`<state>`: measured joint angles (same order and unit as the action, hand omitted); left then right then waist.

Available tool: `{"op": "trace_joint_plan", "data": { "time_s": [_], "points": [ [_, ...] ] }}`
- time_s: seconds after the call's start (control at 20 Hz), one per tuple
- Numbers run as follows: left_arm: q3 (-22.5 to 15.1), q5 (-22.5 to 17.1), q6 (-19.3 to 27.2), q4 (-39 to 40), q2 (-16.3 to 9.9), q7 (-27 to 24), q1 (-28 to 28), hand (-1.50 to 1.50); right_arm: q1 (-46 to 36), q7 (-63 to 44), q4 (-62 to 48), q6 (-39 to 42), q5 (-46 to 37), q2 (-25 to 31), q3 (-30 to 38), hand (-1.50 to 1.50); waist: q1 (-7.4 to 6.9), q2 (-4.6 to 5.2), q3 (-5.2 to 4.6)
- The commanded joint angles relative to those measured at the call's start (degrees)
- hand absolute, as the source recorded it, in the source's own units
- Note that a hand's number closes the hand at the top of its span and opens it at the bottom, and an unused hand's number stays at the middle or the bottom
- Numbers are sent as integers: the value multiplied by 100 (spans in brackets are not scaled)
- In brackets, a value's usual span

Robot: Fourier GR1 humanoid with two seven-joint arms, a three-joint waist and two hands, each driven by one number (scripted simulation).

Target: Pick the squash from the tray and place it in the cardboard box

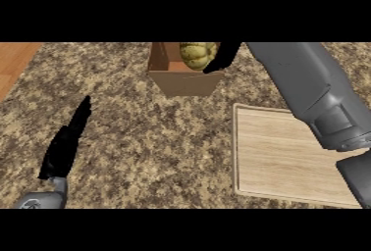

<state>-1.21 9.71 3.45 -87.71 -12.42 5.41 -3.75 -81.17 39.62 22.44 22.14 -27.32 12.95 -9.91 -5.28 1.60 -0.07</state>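
While over cardboard box | right hand grips squash

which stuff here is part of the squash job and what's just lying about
Job:
- squash, over the box
- cardboard box
- wooden tray
- right hand, curled on the squash

Lying about:
- left hand, resting open at the left
- counter

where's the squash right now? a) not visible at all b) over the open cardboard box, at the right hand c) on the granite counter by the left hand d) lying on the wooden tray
b: the squash shows inside the opening of the cardboard box, with the right hand against its side, while the tray has nothing on it.
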Motion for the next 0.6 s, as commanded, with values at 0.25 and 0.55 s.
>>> {"op": "trace_joint_plan", "data": {
  "time_s": [0.25, 0.55],
  "points": [
    [126, -42, 2, 73, -3, -27, -45, 0, -315, -112, -1021, -632, -537, -959, -287, 150, 49, 11, -2],
    [19, -15, -62, -13, 31, -86, 71, 0, -316, -385, -1475, -805, -468, -1281, -130, -150, -34, 42, -2]
  ]
}}
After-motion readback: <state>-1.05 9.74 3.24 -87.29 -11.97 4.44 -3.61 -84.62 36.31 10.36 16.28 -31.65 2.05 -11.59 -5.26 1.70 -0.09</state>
